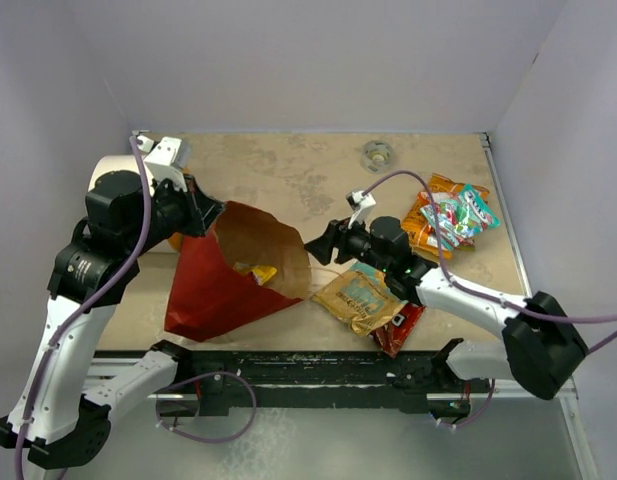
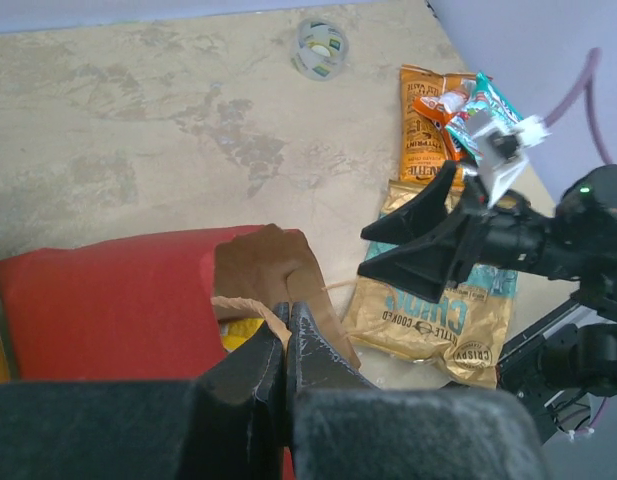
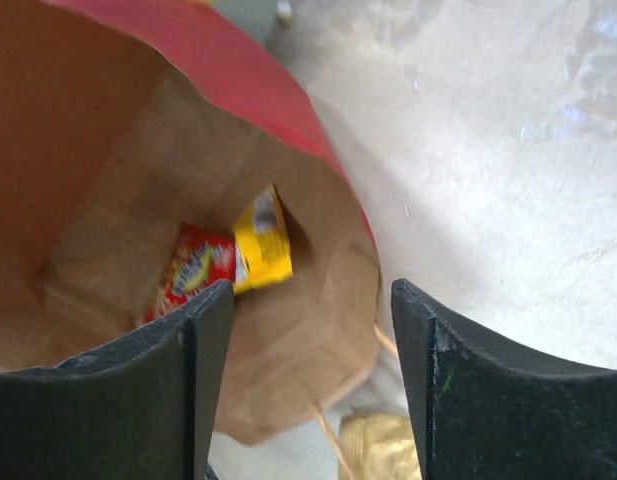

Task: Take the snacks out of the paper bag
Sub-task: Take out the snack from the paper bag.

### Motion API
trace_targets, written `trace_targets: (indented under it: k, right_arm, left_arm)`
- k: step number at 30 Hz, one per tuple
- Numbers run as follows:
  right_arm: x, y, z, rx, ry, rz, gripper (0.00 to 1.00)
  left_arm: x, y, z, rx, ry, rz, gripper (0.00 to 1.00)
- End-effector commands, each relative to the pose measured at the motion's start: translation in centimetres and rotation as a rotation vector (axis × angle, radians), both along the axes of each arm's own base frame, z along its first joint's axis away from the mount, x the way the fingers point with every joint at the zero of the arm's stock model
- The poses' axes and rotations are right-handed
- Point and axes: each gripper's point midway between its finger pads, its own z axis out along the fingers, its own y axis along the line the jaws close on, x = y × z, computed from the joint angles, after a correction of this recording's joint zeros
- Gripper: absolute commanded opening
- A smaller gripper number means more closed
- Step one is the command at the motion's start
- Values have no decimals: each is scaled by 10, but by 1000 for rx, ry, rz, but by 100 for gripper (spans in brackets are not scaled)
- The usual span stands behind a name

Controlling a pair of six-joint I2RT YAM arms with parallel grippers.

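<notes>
The paper bag (image 1: 213, 290), red outside and brown inside, lies on its side with its mouth to the right. My left gripper (image 1: 203, 215) is shut on the bag's twisted handle (image 2: 250, 306) at the upper rim and holds the mouth up. My right gripper (image 1: 318, 243) is open and empty just outside the mouth. Its wrist view looks into the bag (image 3: 118, 170), where a red packet (image 3: 193, 270) and a yellow packet (image 3: 263, 240) lie. Outside the bag lie a tan-gold packet (image 1: 360, 297), a red packet (image 1: 398, 325), an orange packet (image 1: 428, 220) and a teal packet (image 1: 466, 212).
A roll of tape (image 1: 377, 153) lies at the back of the table. A white cylinder (image 1: 108, 170) stands behind the left arm at the far left. Grey walls close the table on three sides. The table's right edge (image 1: 508, 230) runs just past the packets.
</notes>
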Motion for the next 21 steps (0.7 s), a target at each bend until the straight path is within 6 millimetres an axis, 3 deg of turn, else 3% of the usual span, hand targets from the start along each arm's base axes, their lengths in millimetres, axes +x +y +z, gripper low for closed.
trace_targets:
  k: [1, 5, 11, 13, 17, 19, 21]
  right_arm:
    - [-15, 11, -42, -91, 45, 136, 70]
    - [-9, 27, -69, -116, 102, 181, 74]
    - [6, 45, -88, -177, 123, 237, 70]
    - [9, 56, -82, -142, 120, 263, 60]
    - [-14, 65, -69, 24, 218, 308, 12]
    - [-24, 58, -57, 91, 250, 285, 2]
    - [-31, 45, -52, 102, 278, 225, 0]
  left_arm:
    - [-8, 2, 28, -27, -112, -15, 0]
    - [-13, 3, 31, -34, -124, -17, 0]
    - [-17, 4, 36, -38, -138, -23, 0]
    - [-16, 5, 37, -40, -140, -16, 0]
    - [-11, -1, 39, -53, -146, -36, 0]
    - [-6, -5, 41, -51, -149, -50, 0]
    - [0, -8, 40, -40, -145, -58, 0]
